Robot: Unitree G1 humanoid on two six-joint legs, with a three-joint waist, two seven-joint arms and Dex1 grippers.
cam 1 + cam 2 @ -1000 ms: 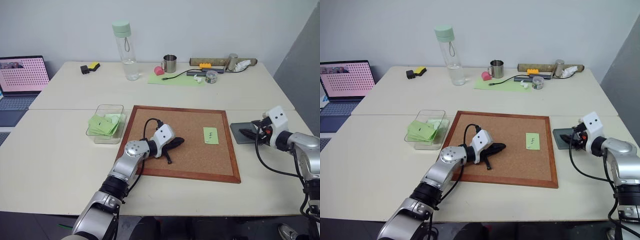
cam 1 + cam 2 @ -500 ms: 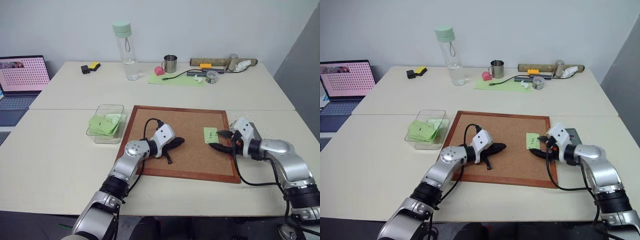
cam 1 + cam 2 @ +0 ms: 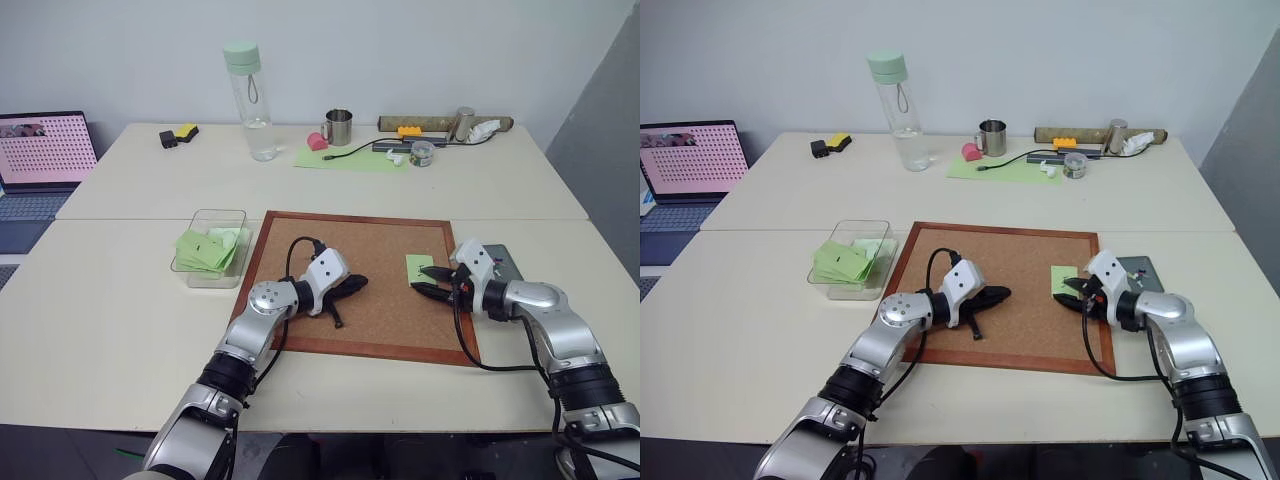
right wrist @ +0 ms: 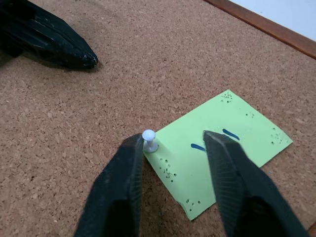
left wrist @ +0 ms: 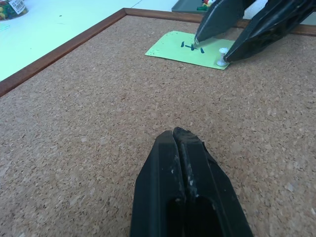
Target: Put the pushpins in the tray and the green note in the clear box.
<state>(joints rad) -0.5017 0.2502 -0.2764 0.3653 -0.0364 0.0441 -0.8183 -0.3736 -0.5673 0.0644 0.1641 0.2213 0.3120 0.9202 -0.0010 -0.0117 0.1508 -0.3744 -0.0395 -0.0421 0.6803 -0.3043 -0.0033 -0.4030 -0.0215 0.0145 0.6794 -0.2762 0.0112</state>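
The right gripper (image 4: 173, 143) has its jaws apart over the green note (image 4: 217, 148), white pushpin (image 4: 149, 139) right against one finger, left gripper (image 5: 186, 143) closed.

Right end effector (image 4: 173, 148) from tray (image 3: 505, 259) to green note (image 4: 217, 148)

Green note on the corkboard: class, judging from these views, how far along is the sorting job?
Done: several light green paper slips lie in the clear plastic box.
In hand: the right claw, open, brackets the pale pushpin fixing the small green handwritten note to the wood-framed corkboard; the left claw is shut.
Left: pin into the dark grey tray, note into the box.
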